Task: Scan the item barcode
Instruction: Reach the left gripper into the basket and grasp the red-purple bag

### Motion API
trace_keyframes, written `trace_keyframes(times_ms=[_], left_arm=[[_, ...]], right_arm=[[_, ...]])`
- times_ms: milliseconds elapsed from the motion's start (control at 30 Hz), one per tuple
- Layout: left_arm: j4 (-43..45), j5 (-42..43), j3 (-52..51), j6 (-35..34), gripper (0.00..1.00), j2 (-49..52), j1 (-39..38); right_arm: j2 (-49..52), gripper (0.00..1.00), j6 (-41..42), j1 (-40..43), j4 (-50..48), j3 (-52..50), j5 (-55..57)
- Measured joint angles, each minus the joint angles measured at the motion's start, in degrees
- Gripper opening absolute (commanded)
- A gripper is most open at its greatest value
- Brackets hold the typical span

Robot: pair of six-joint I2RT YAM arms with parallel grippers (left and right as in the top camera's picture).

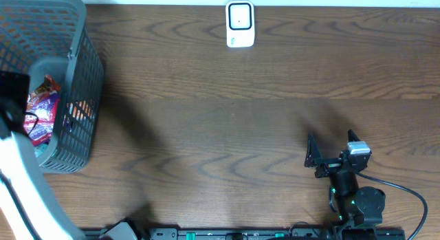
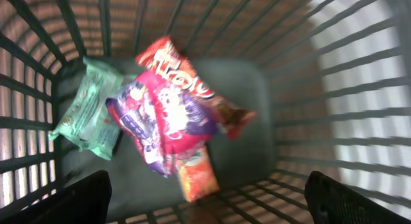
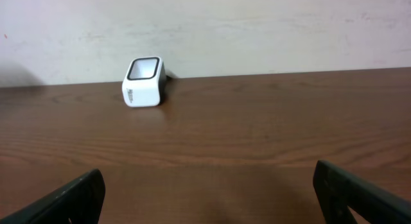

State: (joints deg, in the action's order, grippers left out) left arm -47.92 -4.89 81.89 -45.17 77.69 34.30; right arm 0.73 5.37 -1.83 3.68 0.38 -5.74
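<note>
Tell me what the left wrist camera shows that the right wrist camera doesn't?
Only left wrist: the inside of a grey basket holding a green packet, a purple packet and a red packet. Only right wrist: a white scanner on the wooden table by a pale wall. Both: dark fingers at the bottom corners, the left gripper and right gripper open and empty.
</note>
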Motion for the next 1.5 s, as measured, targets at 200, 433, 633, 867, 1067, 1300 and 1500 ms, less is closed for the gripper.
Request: trace_keyframes(times_ms=[200,433,633,867,1067,1300,1500], left_arm=[[-0.22,-0.74,-0.17,-0.61,0.97,13.53,-0.02],[-1.18,-4.22,-0.24,-6.34,0.97,25.62,0.0],[4.28,-4.63,-0.24,-7.78,0.96,32.46,-0.02],[6.43,-4.59,-0.04,-8.57,0.11,33.81,-0.31],[4.22,-5.46,0.72,-8.41,0.08,33.86,-0.28],[0.61,-3.39,-0.85,-6.71,0.07,28.28,-0.09],[0.85,1.97,-1.27,-3.61,0.07,8.48,-0.13]], right_arm=[[0.0,0.99,0.0,0.0,-0.02,0.0,0.0],[0.0,0.99,0.0,0.0,-0.02,0.0,0.0],[0.0,0.99,0.0,0.0,-0.02,0.0,0.0],[0.0,0.99,0.0,0.0,-0.04,0.0,0.0],[0.0,0.99,0.0,0.0,-0.02,0.0,0.0],[0.0,0.99,0.0,0.0,-0.02,0.0,0.0],[0.0,0.99,0.0,0.0,-0.02,0.0,0.0]])
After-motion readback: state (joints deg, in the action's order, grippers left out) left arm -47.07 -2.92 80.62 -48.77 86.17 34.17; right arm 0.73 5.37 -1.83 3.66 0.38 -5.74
